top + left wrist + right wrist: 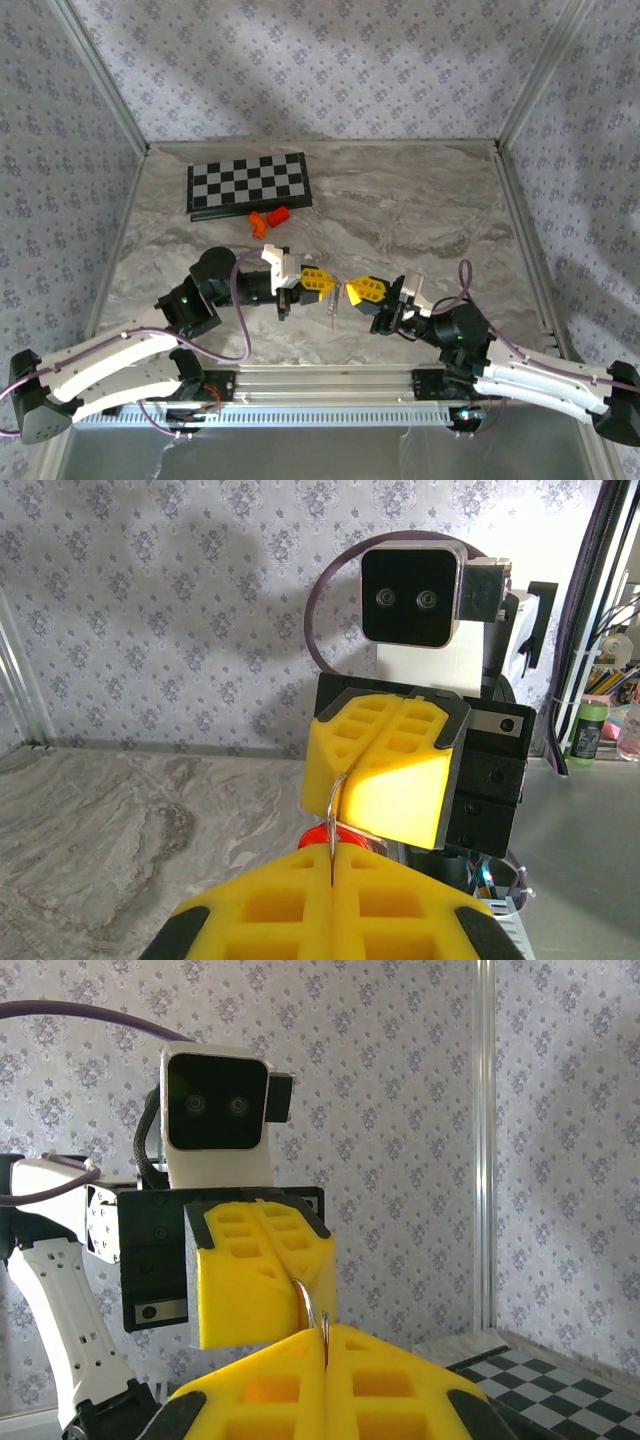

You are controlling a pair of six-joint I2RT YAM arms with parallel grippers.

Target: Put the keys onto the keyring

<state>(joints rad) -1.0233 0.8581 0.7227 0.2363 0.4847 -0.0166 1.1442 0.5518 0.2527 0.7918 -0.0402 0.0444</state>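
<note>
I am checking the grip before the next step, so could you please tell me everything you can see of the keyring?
The keyring is pinched between both arms. Its thin silver wire ring arcs from the shut yellow fingers of the left gripper into those of the right gripper. A sliver of its red tag peeks out just below the wire. Its thin silver chain hangs down below the fingers.

The left arm point(110, 360) and right arm point(545, 385) have white shell links between black joint housings. Purple cables point(236, 290) loop along them, and small green lights point(184, 297) glow at the joints. The left gripper point(328, 283) and right gripper point(355, 290) carry yellow moulded fingers point(400, 780) with rectangular recesses. Each black-faced, white-bodied wrist camera point(410, 595) has two lenses.
</note>
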